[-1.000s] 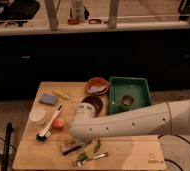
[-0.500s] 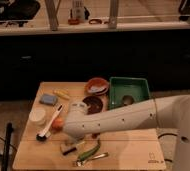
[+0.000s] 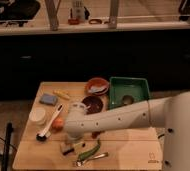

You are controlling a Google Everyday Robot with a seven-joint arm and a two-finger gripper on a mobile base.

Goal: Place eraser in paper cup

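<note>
A small pale eraser block (image 3: 66, 148) lies near the table's front left. A white paper cup (image 3: 38, 116) stands at the left edge of the table. My white arm reaches in from the right across the table. Its gripper (image 3: 72, 138) hangs at the arm's end, just above and slightly right of the eraser, mostly hidden under the wrist. The cup is apart from it, further left and back.
On the wooden table (image 3: 133, 150): a blue sponge (image 3: 49, 99), a yellow item (image 3: 62, 93), a white-handled brush (image 3: 50, 125), an orange ball (image 3: 57, 123), a red bowl (image 3: 97, 85), a brown bowl (image 3: 93, 103), a green tray (image 3: 128, 92), and a green chili pepper beside the eraser.
The arm's end has moved a little left and down, to just above the eraser. The objects on the table have not moved.
</note>
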